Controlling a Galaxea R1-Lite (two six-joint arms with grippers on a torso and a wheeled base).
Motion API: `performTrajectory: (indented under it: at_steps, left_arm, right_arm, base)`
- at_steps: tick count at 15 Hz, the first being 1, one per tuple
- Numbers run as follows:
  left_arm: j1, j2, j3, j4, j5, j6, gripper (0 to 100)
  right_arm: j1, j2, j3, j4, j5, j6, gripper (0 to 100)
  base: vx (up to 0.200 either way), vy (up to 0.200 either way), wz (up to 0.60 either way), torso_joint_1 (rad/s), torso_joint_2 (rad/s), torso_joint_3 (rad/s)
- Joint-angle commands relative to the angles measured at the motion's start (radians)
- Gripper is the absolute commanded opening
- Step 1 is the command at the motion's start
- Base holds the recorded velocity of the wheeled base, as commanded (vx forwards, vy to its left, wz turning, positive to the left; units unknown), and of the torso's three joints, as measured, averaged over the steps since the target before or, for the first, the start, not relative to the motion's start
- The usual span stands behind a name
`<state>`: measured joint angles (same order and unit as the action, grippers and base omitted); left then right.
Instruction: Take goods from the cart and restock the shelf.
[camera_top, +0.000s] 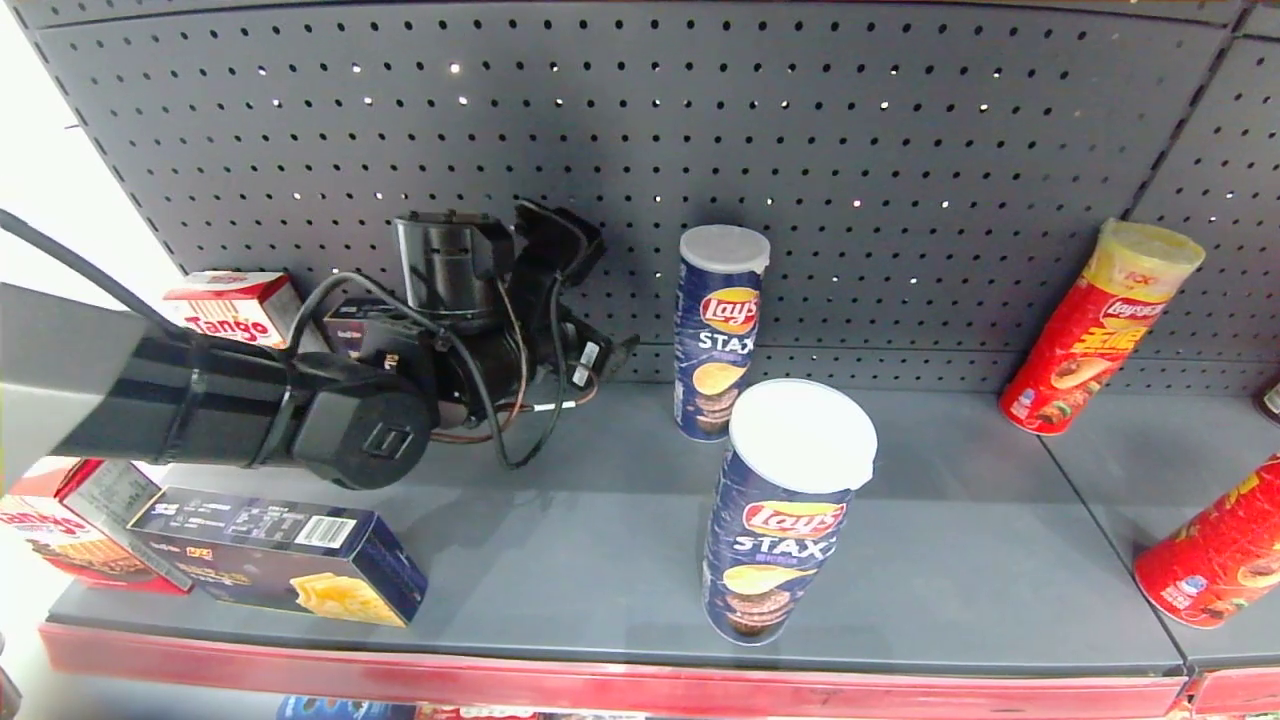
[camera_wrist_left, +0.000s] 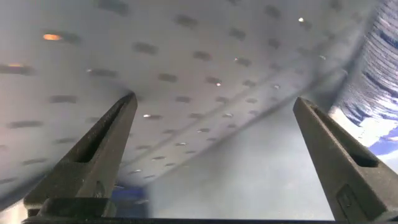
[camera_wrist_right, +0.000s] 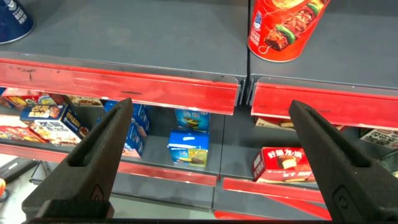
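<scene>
Apparently free to fetch more goods, the left gripper (camera_wrist_left: 214, 102) hovers near the rear blue can (camera_top: 720, 330), jaws apart and empty; the right gripper (camera_wrist_right: 211, 106) likewise.

Behind the near dark-blue cardboard chip tube (camera_top: 785, 520) stands another such tube (camera_top: 718, 335); a dark-blue flat carton (camera_top: 280, 555) lies left, a leaning red tube (camera_top: 1100, 330) right.
</scene>
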<state>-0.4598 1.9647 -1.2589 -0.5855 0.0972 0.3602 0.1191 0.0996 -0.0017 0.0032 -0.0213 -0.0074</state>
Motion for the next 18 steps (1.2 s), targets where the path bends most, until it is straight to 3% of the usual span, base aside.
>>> performTrajectory:
  at_steps: [1, 6, 10, 13, 15, 18]
  left_arm:
    - [0.003, -0.119, 0.026, 0.001, 0.004, 0.000, 100]
    - [-0.013, -0.383, 0.283, -0.013, 0.032, 0.002, 100]
    - [-0.013, -0.481, 0.417, -0.071, 0.068, 0.002, 100]
    - [-0.008, -0.500, 0.449, -0.074, 0.079, 0.002, 100]
    - [-0.011, -0.500, 0.431, -0.076, 0.085, 0.000, 100]
    - [-0.011, -0.484, 0.431, -0.115, 0.084, 0.002, 100]
  right_arm:
    - [0.001, 0.002, 0.000, 0.000, 0.000, 0.000, 100]
    - [0.001, 0.002, 0.000, 0.000, 0.000, 0.000, 100]
    - [0.013, 0.003, 0.000, 0.000, 0.009, 0.000, 100]
    - [0.004, -0.001, -0.003, -0.006, 0.001, -0.006, 100]
    - [0.005, 0.200, -0.293, 0.017, 0.007, 0.147, 100]
    - [0.054, 0.281, -0.383, 0.081, 0.181, 0.009, 100]
  base:
    - [0.000, 0.000, 0.00, 0.000, 0.00, 0.000]
    - [0.000, 0.000, 0.00, 0.000, 0.00, 0.000]
    - [0.000, 0.000, 0.00, 0.000, 0.00, 0.000]
    - [0.000, 0.000, 0.00, 0.000, 0.00, 0.000]
    - [0.000, 0.000, 0.00, 0.000, 0.00, 0.000]
    - [0.000, 0.000, 0.00, 0.000, 0.00, 0.000]
